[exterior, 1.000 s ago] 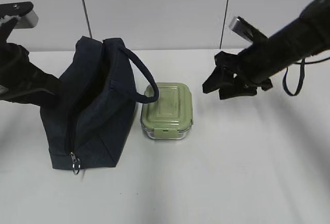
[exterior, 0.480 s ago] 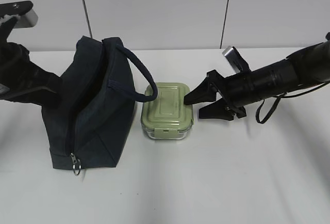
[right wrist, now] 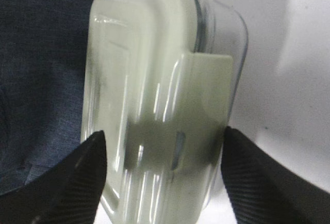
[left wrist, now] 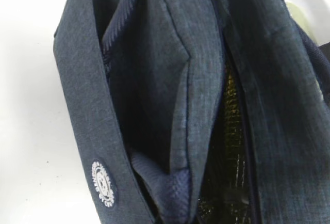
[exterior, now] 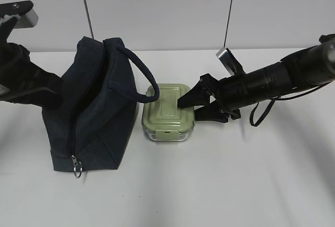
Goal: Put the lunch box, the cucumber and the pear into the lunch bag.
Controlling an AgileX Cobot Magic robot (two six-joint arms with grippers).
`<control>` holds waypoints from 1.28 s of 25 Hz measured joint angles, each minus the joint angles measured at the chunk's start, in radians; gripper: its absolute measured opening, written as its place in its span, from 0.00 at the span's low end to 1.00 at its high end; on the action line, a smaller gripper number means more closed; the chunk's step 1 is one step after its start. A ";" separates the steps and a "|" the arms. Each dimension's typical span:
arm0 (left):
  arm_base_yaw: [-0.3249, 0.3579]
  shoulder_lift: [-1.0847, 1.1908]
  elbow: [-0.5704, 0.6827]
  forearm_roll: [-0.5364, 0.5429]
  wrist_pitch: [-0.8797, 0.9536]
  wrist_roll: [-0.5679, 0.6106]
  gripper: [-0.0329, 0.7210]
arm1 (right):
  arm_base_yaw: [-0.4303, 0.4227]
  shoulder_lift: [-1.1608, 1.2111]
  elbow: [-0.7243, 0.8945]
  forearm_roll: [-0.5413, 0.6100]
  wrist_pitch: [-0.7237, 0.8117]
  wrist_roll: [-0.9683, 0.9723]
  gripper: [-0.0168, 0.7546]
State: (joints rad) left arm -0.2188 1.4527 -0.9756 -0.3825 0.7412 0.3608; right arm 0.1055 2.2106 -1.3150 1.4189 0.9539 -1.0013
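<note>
The navy lunch bag [exterior: 91,117] stands open at the left, its zip pull [exterior: 77,167] at the front bottom. The left wrist view looks down into the lunch bag [left wrist: 154,79] and its dark lining. The lunch box [exterior: 168,112] with its sage-green lid sits just right of the bag. My right gripper [exterior: 189,108] is open, level with the box's right end, one finger on either side. In the right wrist view the lunch box [right wrist: 154,105] fills the gap of the right gripper [right wrist: 162,175]. My left arm [exterior: 23,78] reaches to the bag's left side; its fingers are hidden. The cucumber and the pear are out of view.
A padded handle [exterior: 140,78] of the bag arches over toward the lunch box. White tabletop [exterior: 235,174] lies in front and to the right. A wall with vertical seams stands behind.
My right gripper has come down and moved left from above the table until its open fingers straddle the lunch box's right end. The bag, box and left arm have not moved.
</note>
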 joint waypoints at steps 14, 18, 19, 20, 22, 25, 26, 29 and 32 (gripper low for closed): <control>0.000 0.000 0.000 0.001 -0.001 0.000 0.02 | 0.039 0.023 0.000 0.026 -0.047 -0.012 0.71; 0.000 0.000 0.000 0.001 -0.001 0.000 0.02 | 0.039 0.027 0.000 0.040 -0.021 -0.012 0.57; 0.000 0.000 0.000 0.001 -0.001 0.000 0.02 | 0.039 0.030 0.000 0.040 -0.008 -0.012 0.53; 0.000 0.000 0.000 0.001 -0.001 0.000 0.02 | 0.039 0.030 0.000 0.040 -0.005 -0.012 0.52; 0.000 0.000 0.000 0.002 -0.001 0.000 0.02 | 0.035 0.030 0.000 0.040 0.001 -0.009 0.50; 0.004 0.000 0.000 0.007 -0.003 -0.001 0.02 | 0.015 0.009 0.000 0.015 0.000 -0.016 0.50; 0.009 0.000 0.000 0.007 -0.003 -0.001 0.02 | 0.006 -0.008 0.002 -0.002 -0.010 -0.021 0.50; 0.035 -0.006 0.000 0.008 -0.003 -0.001 0.02 | -0.025 -0.083 0.006 -0.024 -0.029 -0.034 0.49; 0.056 -0.036 0.000 0.012 -0.003 -0.003 0.02 | -0.032 -0.179 -0.022 -0.027 -0.036 -0.044 0.49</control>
State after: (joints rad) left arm -0.1626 1.4169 -0.9756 -0.3709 0.7387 0.3577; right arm 0.0735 2.0311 -1.3366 1.3917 0.9175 -1.0451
